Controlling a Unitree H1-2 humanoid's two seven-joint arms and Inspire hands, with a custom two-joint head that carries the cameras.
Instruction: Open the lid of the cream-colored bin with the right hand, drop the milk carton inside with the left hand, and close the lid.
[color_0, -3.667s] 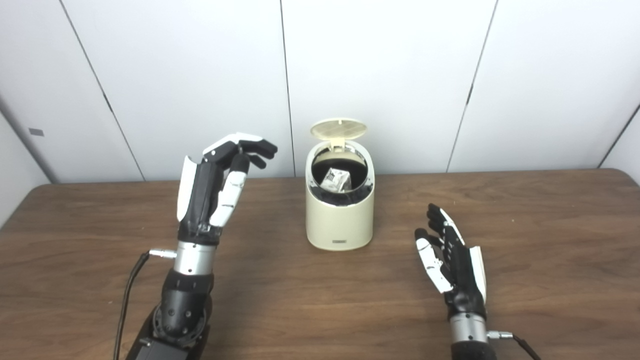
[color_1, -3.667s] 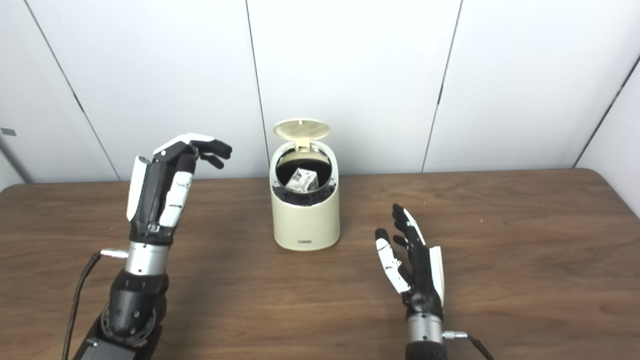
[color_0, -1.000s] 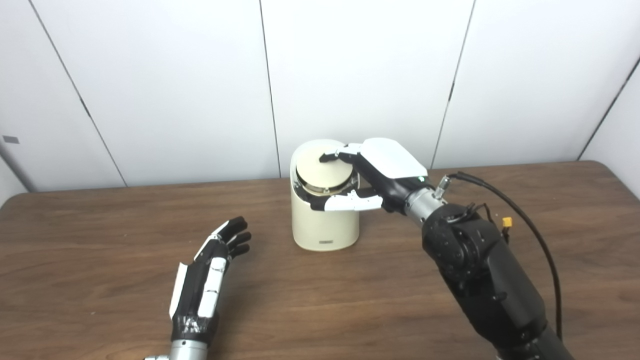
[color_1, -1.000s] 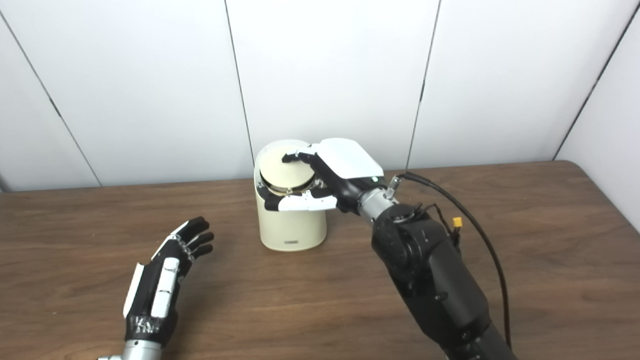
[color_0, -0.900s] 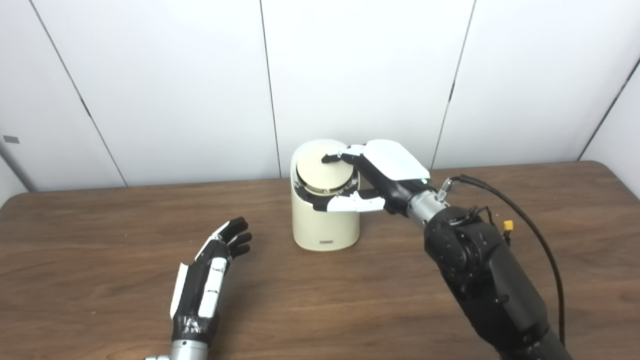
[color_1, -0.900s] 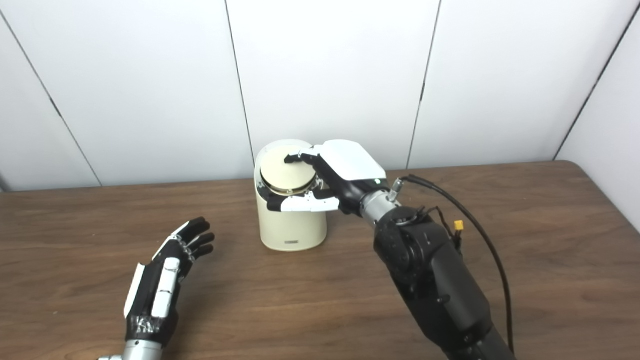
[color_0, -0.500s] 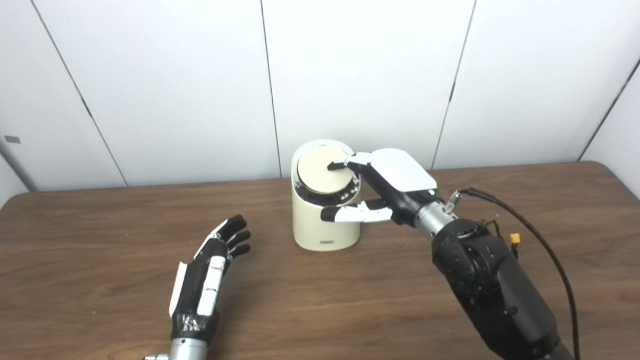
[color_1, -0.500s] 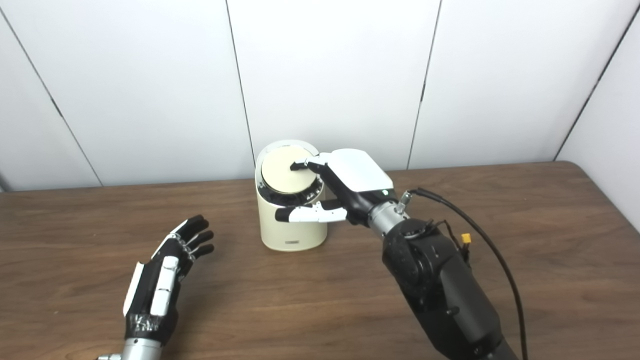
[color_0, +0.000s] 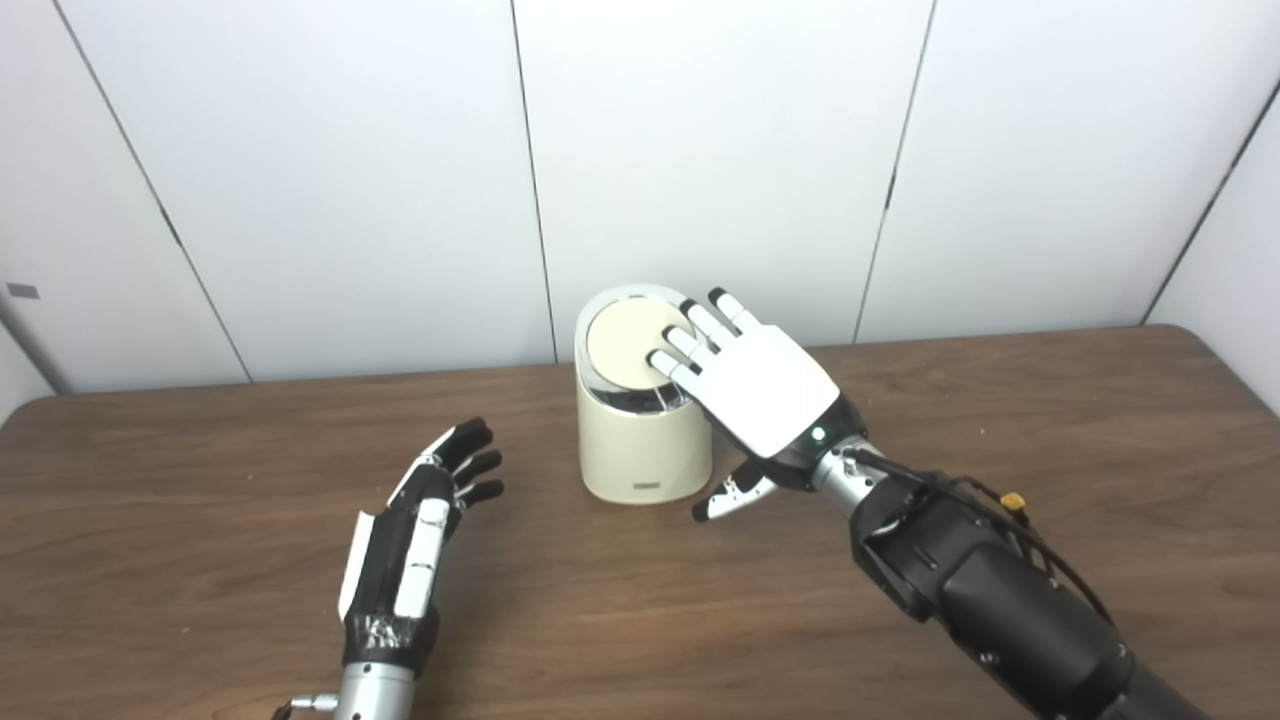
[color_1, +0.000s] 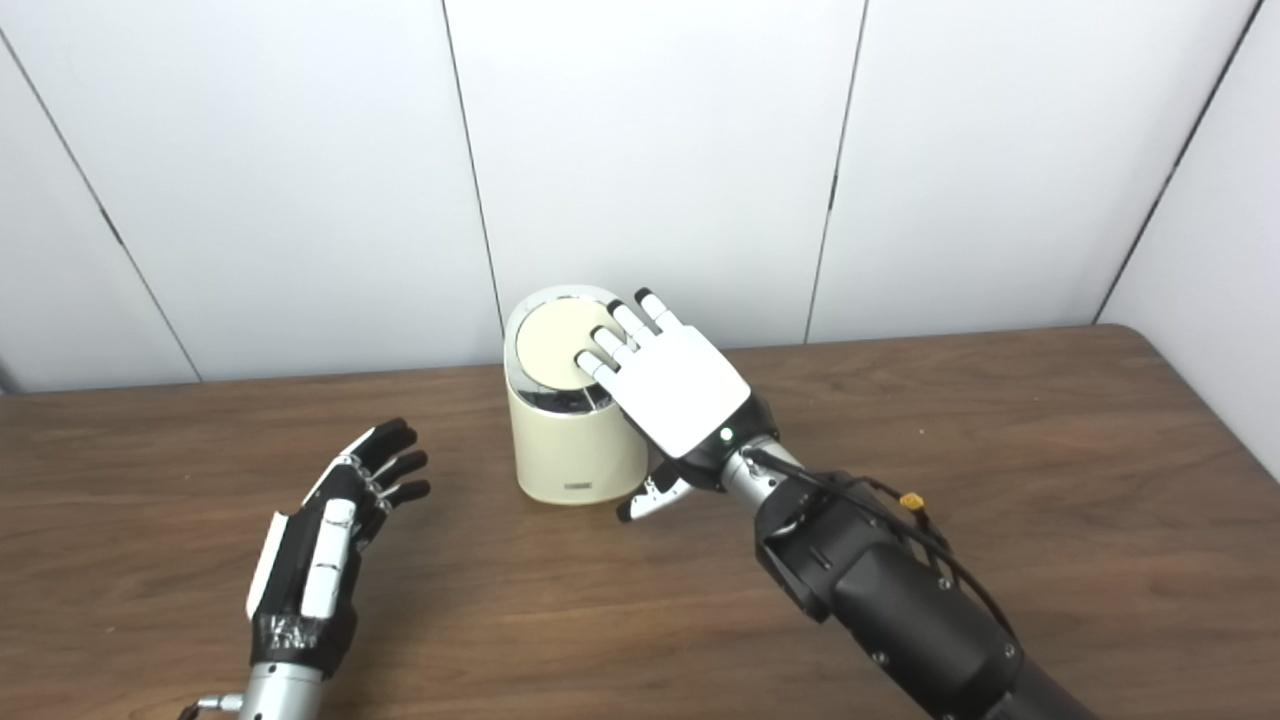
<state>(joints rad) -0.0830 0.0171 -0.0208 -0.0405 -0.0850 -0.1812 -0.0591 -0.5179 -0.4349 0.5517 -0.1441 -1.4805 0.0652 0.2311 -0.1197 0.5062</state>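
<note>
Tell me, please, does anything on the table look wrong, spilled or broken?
Nothing stands out. The cream-colored bin stands upright with its lid down flat. The right robot hand is spread over the lid's right edge, and the left robot hand is open above the table.

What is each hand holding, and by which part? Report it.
Nothing is held. The right hand lies flat, fingers over the closed lid of the cream-colored bin. The left hand is open and empty.
</note>
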